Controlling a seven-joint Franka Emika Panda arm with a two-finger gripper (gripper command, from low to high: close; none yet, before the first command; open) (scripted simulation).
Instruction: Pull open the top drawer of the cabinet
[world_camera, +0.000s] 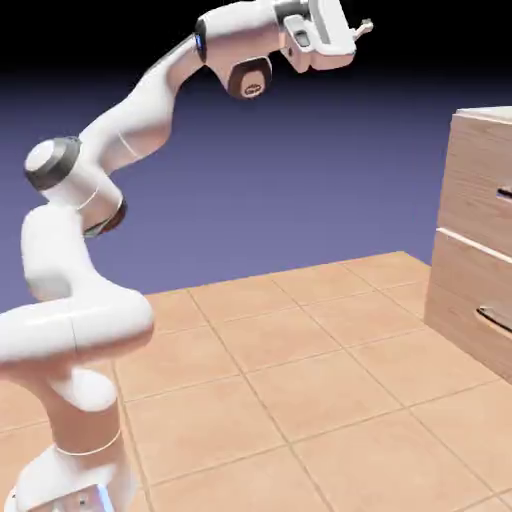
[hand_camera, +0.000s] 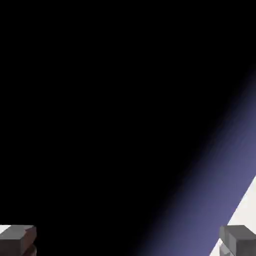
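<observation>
The cabinet (world_camera: 478, 240) stands at the exterior view's right edge, light wood grain, cut off by the frame. Its top drawer (world_camera: 476, 178) is the upper panel, flush with the front; only the end of its dark bar handle (world_camera: 505, 194) shows. My gripper (world_camera: 366, 27) is high near the top of the picture, well above and to the left of the cabinet, touching nothing. In the hand view my gripper (hand_camera: 127, 242) is open, its grey fingertips (hand_camera: 18, 240) far apart with nothing between them. That view is mostly black and shows neither cabinet nor drawer.
A second drawer front (world_camera: 468, 288) with its own dark handle (world_camera: 495, 318) sits below the top one. The tan tiled floor (world_camera: 300, 390) spreads between the robot's base and the cabinet. A blue-violet band (hand_camera: 220, 175) of backdrop crosses the hand view's right side.
</observation>
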